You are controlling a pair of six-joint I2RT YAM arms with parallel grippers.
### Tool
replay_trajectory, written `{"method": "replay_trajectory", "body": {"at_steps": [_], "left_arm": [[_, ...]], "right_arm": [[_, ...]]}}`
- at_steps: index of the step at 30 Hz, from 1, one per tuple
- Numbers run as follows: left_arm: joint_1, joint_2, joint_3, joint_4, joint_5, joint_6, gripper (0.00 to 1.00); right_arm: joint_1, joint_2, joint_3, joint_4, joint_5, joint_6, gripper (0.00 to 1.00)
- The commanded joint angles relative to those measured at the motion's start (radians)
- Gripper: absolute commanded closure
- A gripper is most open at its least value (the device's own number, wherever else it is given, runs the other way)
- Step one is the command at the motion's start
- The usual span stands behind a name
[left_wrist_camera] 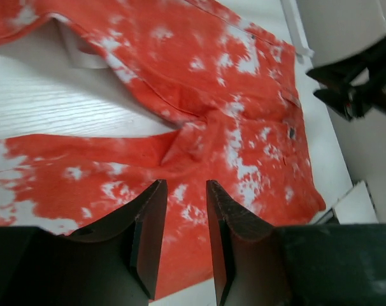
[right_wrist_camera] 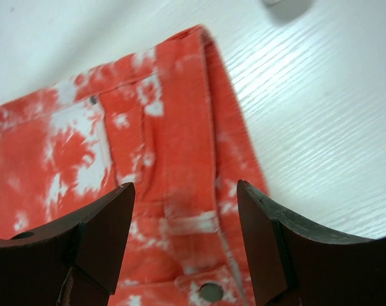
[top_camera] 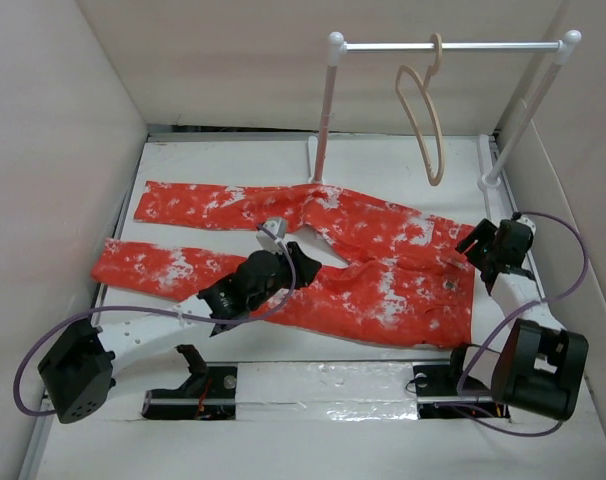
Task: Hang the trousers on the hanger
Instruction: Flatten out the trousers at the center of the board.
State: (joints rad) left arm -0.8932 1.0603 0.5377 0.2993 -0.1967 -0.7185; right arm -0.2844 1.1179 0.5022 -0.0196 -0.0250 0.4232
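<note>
The red-orange trousers (top_camera: pixel 383 270) lie flat on the white table, waist to the right and both legs stretched left. The beige hanger (top_camera: pixel 423 110) hangs by its hook from the rail at the back right. My left gripper (top_camera: pixel 301 262) hovers over the near leg by the crotch, and the left wrist view shows it (left_wrist_camera: pixel 185 188) slightly open and empty above the fabric (left_wrist_camera: pixel 231 115). My right gripper (top_camera: pixel 475 245) is at the waistband's right edge. The right wrist view shows it (right_wrist_camera: pixel 185 191) wide open over the waistband (right_wrist_camera: pixel 180 127), near the dark button (right_wrist_camera: pixel 210 292).
A white two-post rail rack (top_camera: pixel 448 45) stands at the back right, its feet on the table just behind the trousers. White enclosure walls (top_camera: pixel 53 150) close in the left, back and right. The right gripper also shows in the left wrist view (left_wrist_camera: pixel 358 83).
</note>
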Motion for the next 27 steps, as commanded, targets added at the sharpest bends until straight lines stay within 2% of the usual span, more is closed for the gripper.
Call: {"method": "replay_trajectory", "body": {"at_steps": [1,3,7,13,16,17,18,23,27], "left_arm": [[-0.059,-0.040,-0.053,0.179,-0.046,0.129,0.71],[-0.059,-0.071,-0.100,0.237,-0.015,0.162,0.69],[-0.059,-0.121,-0.136,0.219,-0.039,0.252,0.68],[-0.059,-0.267,-0.176,0.163,-0.098,0.272,0.67],[-0.059,-0.335,-0.191,0.143,-0.113,0.266,0.66],[-0.059,-0.356,-0.191,0.133,-0.133,0.264,0.66],[-0.059,-0.364,-0.194,0.120,-0.147,0.258,0.65],[-0.059,-0.369,-0.194,0.092,-0.217,0.234,0.62],[-0.059,-0.341,-0.194,0.101,-0.216,0.223,0.61]], "right_arm": [[-0.058,0.081,0.074,0.023,-0.082,-0.007,0.29],[-0.084,0.127,0.093,0.023,-0.098,-0.020,0.29],[-0.108,0.256,0.150,-0.005,-0.163,-0.020,0.32],[-0.118,0.361,0.206,-0.037,-0.213,-0.032,0.44],[-0.118,0.384,0.246,-0.051,-0.220,-0.034,0.75],[-0.118,0.391,0.262,-0.074,-0.220,-0.037,0.90],[-0.118,0.396,0.291,-0.086,-0.217,-0.043,0.99],[-0.118,0.329,0.357,-0.112,-0.121,-0.026,1.00],[-0.118,0.355,0.496,-0.123,-0.092,-0.023,1.00]]}}
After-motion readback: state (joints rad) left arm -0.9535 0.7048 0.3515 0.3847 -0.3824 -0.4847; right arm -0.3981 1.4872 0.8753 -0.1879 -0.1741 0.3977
